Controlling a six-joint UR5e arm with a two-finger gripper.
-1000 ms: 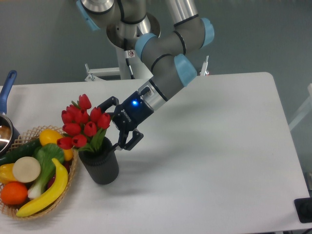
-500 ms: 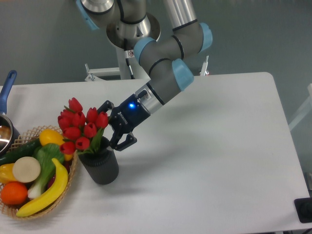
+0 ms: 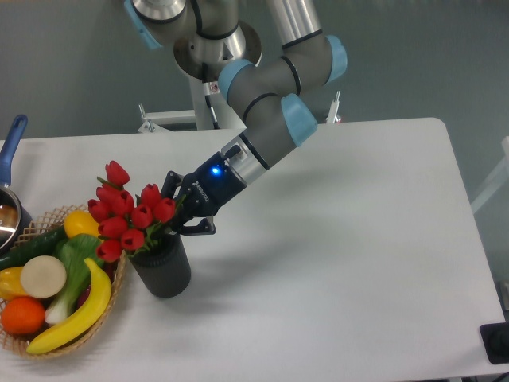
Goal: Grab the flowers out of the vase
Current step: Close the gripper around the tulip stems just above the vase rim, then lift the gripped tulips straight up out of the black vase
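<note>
Bright even light, soft shadows, sharp

Arm angled down-left, hand [image 3: 181, 208] low, fingers closed in together.

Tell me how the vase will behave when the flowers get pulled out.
The vase is only a bit taller than wide, so it probably stays upright. It looks light and unanchored, so it may slide or lift if stems snag. The flowers lean left, so a sideways pull could tip it.

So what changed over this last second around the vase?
The gripper pushed left into the flowers, its fingers now around the stems just above the vase; whether they have clamped is unclear. The bunch leaned left. Vase, wicker basket and pot stayed put.
</note>
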